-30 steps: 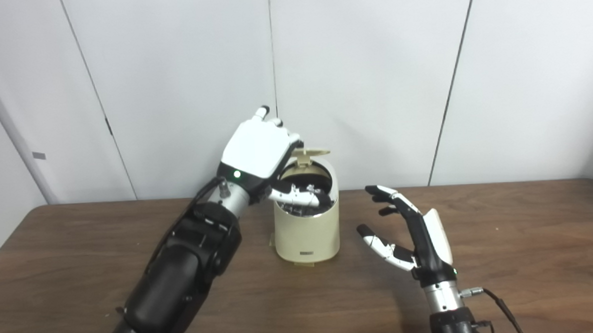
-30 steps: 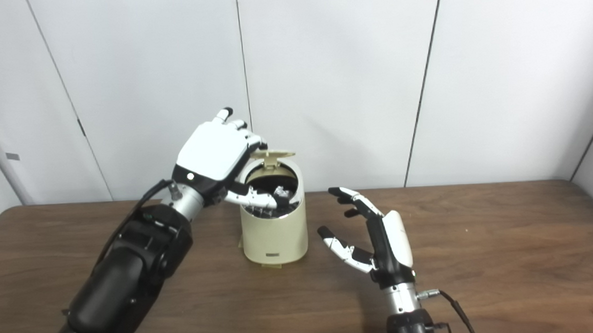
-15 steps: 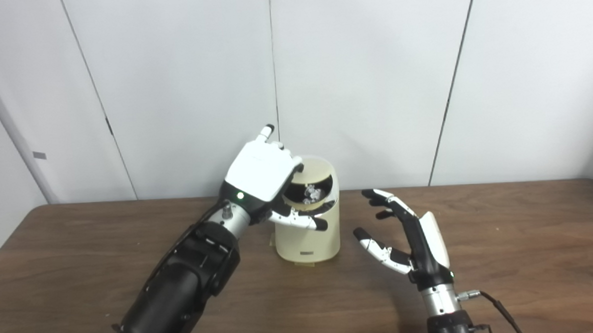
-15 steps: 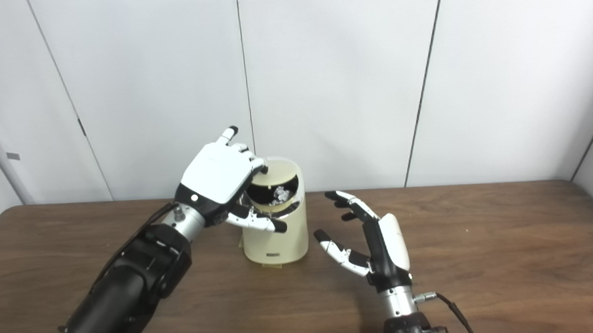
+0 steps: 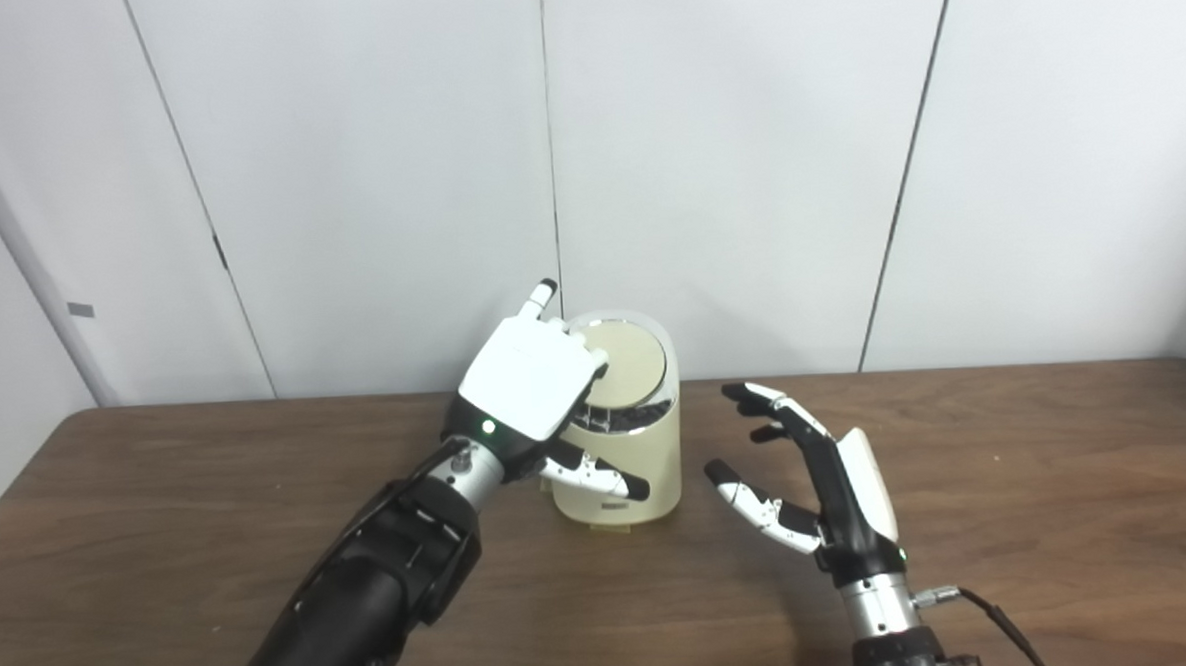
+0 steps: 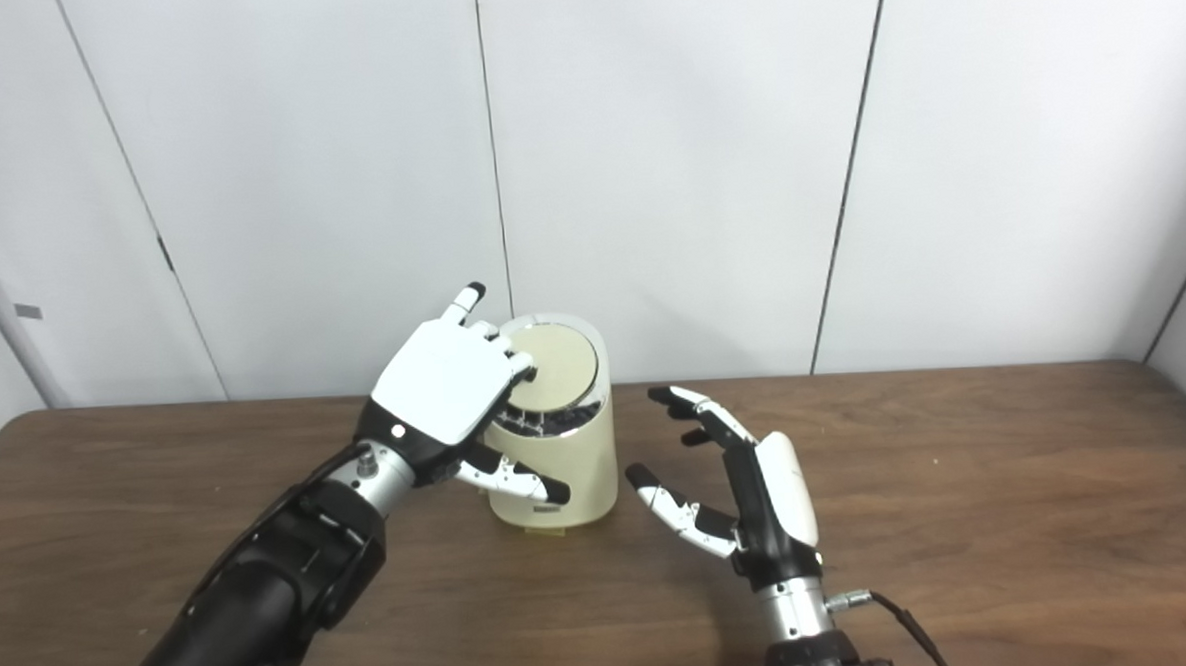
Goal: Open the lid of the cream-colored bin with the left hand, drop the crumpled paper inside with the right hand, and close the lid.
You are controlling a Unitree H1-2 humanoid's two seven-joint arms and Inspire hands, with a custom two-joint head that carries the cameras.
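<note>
The cream-colored bin (image 5: pixel 627 477) stands on the brown table near the back wall. Its round lid (image 5: pixel 632 356) lies almost flat on top, with a shiny rim showing at its front edge. My left hand (image 5: pixel 530 381) rests over the bin's left side, fingertips on the lid, thumb reaching across the bin's front; it holds nothing. My right hand (image 5: pixel 820 478) is open and empty, palm facing left, just right of the bin and apart from it. The crumpled paper is not visible.
The brown table (image 5: pixel 1060 473) stretches wide to the right and left of the bin. A white panelled wall (image 5: pixel 746 166) stands right behind the bin. A cable (image 5: pixel 996 616) trails from my right wrist.
The lid went from standing upright to nearly flat as my left hand lowered with it. The paper inside is now hidden. My right hand barely moved and stayed open.
</note>
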